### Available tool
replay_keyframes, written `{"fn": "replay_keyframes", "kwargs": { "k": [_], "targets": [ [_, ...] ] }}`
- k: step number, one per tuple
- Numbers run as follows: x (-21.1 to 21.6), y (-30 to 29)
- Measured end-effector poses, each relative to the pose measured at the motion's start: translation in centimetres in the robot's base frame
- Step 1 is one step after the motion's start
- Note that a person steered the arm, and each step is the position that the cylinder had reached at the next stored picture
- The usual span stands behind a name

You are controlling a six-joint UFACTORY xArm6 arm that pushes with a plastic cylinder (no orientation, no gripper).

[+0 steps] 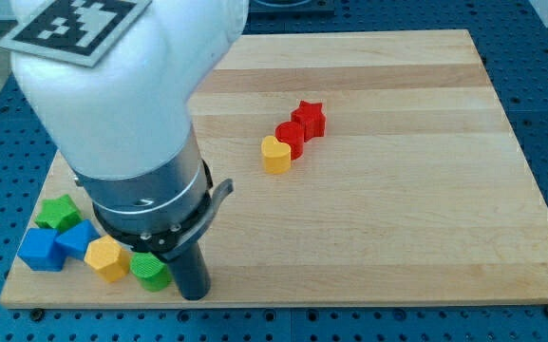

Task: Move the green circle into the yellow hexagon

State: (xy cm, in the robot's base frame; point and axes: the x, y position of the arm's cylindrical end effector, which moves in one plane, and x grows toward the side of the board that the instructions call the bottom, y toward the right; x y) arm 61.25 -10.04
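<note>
At the lower left of the frame, my tip (194,293) rests on the wooden tabletop (397,218), just right of the green circle (149,271). The arm carries no claw, only the rod. The yellow hexagon (107,258) sits just left of the circle, apparently touching it.

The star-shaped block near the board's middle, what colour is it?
The star-shaped block is red, seen plainly in the camera view.
</note>
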Motion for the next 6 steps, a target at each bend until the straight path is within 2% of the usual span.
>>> {"fn": "replay_keyframes", "kwargs": {
  "k": [4,5,6],
  "targets": [
    [-1.5,-2.3],
    [-1.9,0.6],
    [-2.7,7.9]
  ]
}}
